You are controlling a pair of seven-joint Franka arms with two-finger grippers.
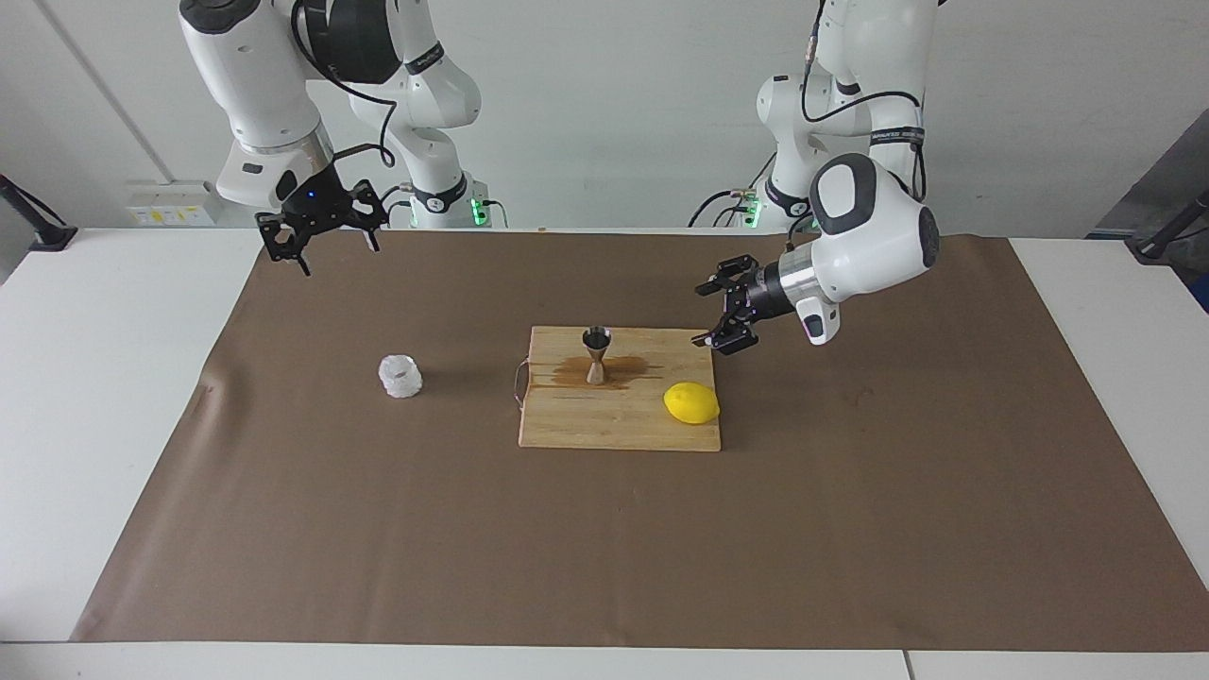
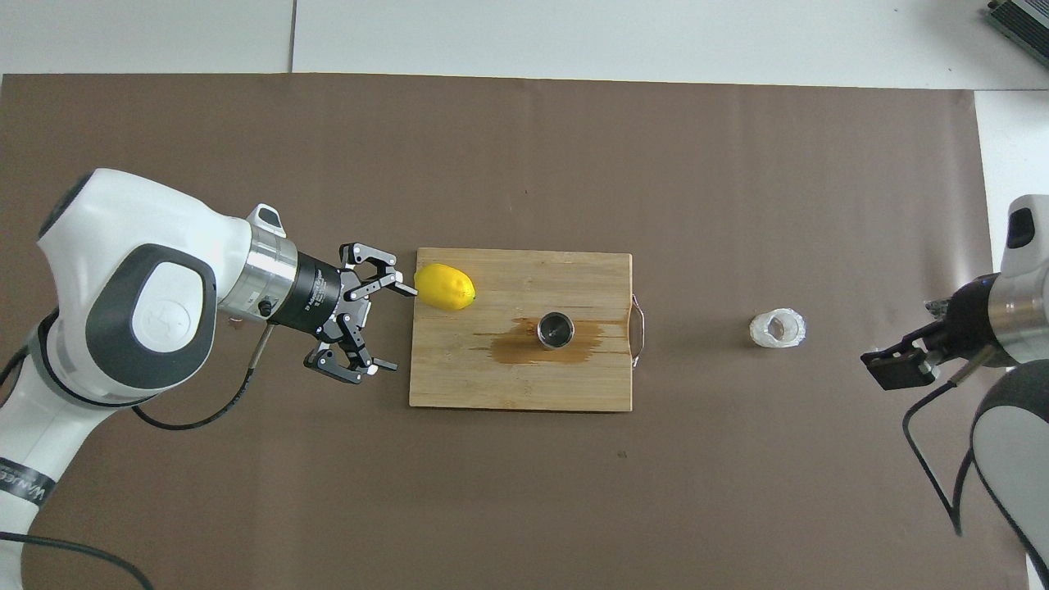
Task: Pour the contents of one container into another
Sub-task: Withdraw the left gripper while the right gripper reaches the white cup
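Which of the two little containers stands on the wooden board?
The shiny metal jigger, standing in a brown spill on the board. The whitish crinkled cup sits on the brown paper.

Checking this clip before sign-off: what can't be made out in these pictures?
- Jigger: overhead view shows only a dark mouth; fill level unreadable.
- Crinkled cup: contents too small to tell in either view.
- Right gripper: overhead view, its arm is cut off by the frame edge.
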